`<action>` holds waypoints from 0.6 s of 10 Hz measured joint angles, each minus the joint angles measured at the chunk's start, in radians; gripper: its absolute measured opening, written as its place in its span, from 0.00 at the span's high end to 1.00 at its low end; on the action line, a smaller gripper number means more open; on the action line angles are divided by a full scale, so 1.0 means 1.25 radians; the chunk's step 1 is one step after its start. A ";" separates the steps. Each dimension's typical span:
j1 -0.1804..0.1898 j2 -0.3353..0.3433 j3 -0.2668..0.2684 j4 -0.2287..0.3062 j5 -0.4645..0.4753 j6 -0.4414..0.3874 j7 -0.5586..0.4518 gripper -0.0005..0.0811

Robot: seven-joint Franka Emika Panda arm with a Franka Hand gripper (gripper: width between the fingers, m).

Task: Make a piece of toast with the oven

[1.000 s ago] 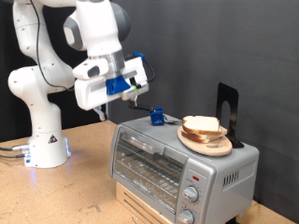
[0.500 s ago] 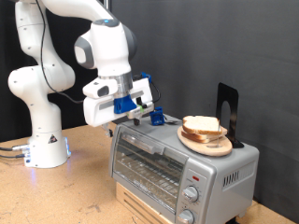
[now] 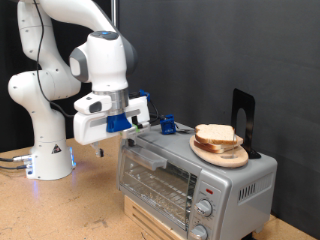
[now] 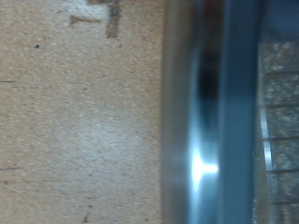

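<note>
So from my seat: pincer (image 3: 112, 140) sits at the oven's (image 3: 190, 172) door top, on its exterior-view-left end | it's open, not gripping | piece of toast (image 3: 216, 135) rests on wooden plate (image 3: 222, 153) atop oven, off toward exterior view's right.

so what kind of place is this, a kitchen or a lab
Most likely a robotics lab bench, not a kitchen: a white Franka arm is bolted to a plywood table in front of a black backdrop, and the oven sits on a wooden crate.
</note>
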 joint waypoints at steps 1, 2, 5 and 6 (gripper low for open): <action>-0.012 0.005 -0.005 -0.010 -0.005 0.002 0.000 0.00; -0.020 0.018 -0.008 -0.020 -0.006 0.019 0.000 0.00; -0.048 0.053 -0.017 -0.021 -0.008 0.045 0.000 0.00; -0.056 0.060 -0.020 -0.021 -0.008 0.047 0.000 0.00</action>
